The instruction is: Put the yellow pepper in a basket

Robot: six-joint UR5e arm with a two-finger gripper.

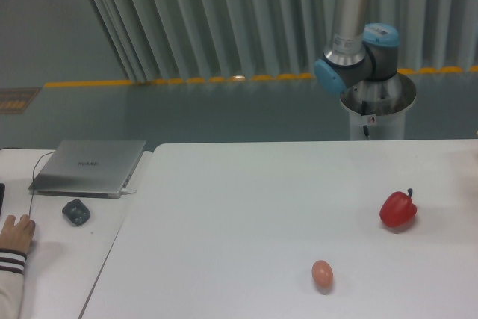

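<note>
Nearest the camera, a small tan-orange egg (322, 273) lies low and right of centre on the white bench (246, 207), and above and to the right of it a red pepper (398, 209) with a dark stem sits near the right edge. At the lower left a person's hand (15, 234) rests on a side desk beside a dark small object (76, 211), with a closed laptop (89, 166) behind them. Farther back, at the upper right, the arm's base joints (358, 57) rise from a pedestal behind the bench. The relation the coming move depends on cannot be read here: neither the yellow pepper nor the claw appears anywhere, and no basket shows either. Whether the claw is wide, narrow or holding the pepper cannot be told, nor which way the pepper lies from it; both are presumably beyond the right edge of the frame.
</note>
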